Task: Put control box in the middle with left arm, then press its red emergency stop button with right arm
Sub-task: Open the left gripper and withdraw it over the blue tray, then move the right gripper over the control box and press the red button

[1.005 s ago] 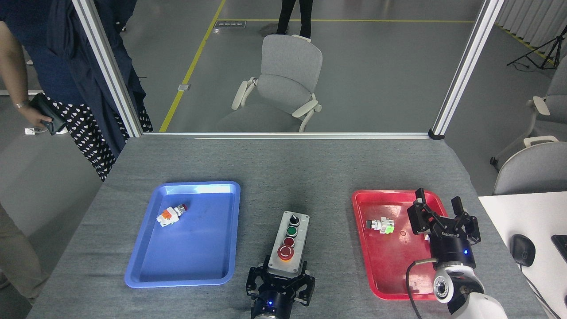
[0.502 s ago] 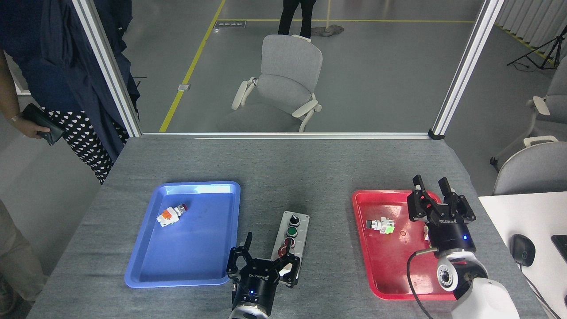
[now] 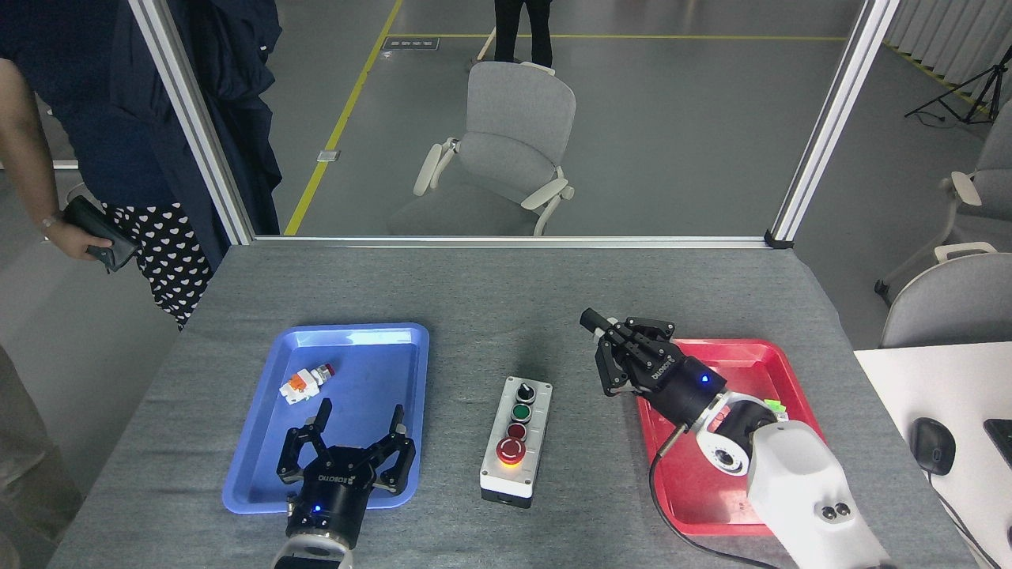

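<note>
The control box [image 3: 517, 439] lies lengthwise on the grey table between the two trays, with nothing holding it. It is light grey on a black base. From far to near its top carries a black knob, a green button, a small red button and the big red emergency stop button [image 3: 510, 450]. My left gripper [image 3: 361, 417] is open and empty, over the near part of the blue tray and well left of the box. My right gripper [image 3: 599, 349] points left over the red tray's far left corner, above and to the right of the box. Its fingers are drawn together on nothing.
The blue tray [image 3: 364, 365] holds a loose push-button part with an orange end [image 3: 306, 382]. My right arm covers much of the red tray [image 3: 751, 353], where a green-ended part [image 3: 775, 405] peeks out. A person [image 3: 95, 142] stands at the table's left. A white desk with a mouse [image 3: 933, 446] stands at the right.
My left gripper let go of the control box and drew back left over the blue tray. My right gripper swung left from over the red tray toward the box and closed its fingers.
</note>
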`<action>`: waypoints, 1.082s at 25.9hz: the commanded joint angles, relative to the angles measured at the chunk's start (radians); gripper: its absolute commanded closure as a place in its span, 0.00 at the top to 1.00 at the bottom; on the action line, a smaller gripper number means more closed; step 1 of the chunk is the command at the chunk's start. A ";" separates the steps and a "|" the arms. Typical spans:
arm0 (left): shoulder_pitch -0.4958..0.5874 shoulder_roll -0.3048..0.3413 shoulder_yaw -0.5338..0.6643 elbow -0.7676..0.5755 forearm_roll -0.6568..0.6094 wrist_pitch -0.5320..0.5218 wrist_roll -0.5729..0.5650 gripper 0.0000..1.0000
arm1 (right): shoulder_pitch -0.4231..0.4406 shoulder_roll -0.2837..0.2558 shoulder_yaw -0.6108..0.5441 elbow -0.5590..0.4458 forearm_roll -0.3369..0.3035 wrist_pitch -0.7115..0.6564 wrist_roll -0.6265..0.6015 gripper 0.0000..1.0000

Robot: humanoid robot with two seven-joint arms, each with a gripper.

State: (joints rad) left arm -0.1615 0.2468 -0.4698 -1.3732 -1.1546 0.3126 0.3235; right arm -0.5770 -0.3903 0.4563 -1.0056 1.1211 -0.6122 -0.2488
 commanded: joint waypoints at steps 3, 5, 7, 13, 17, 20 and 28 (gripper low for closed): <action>0.053 0.017 0.246 0.008 0.001 -0.265 0.000 0.99 | 0.005 0.013 0.079 0.004 0.008 -0.021 0.088 0.00; 0.054 0.017 0.296 0.017 0.000 -0.345 0.000 0.99 | 0.013 0.030 0.079 0.010 0.008 -0.035 0.118 0.00; 0.053 0.019 0.316 0.029 -0.002 -0.397 0.000 0.99 | 0.025 0.045 0.079 0.032 0.008 -0.069 0.137 0.00; 0.054 0.026 0.318 0.042 -0.011 -0.406 0.000 0.99 | 0.026 0.068 0.081 0.091 0.008 -0.130 0.163 0.00; 0.054 0.026 0.318 0.048 -0.013 -0.412 0.000 0.99 | 0.026 0.093 0.082 0.113 0.008 -0.133 0.186 0.00; 0.054 0.029 0.318 0.048 -0.011 -0.414 -0.001 0.99 | 0.026 0.103 0.096 0.122 0.006 -0.136 0.215 0.00; 0.054 0.031 0.318 0.046 -0.008 -0.414 -0.027 0.99 | 0.026 0.131 0.142 0.174 0.006 -0.143 0.220 0.00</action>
State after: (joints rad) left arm -0.1074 0.2775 -0.1519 -1.3258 -1.1625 -0.1011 0.3123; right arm -0.5509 -0.2665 0.5883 -0.8424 1.1275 -0.7538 -0.0299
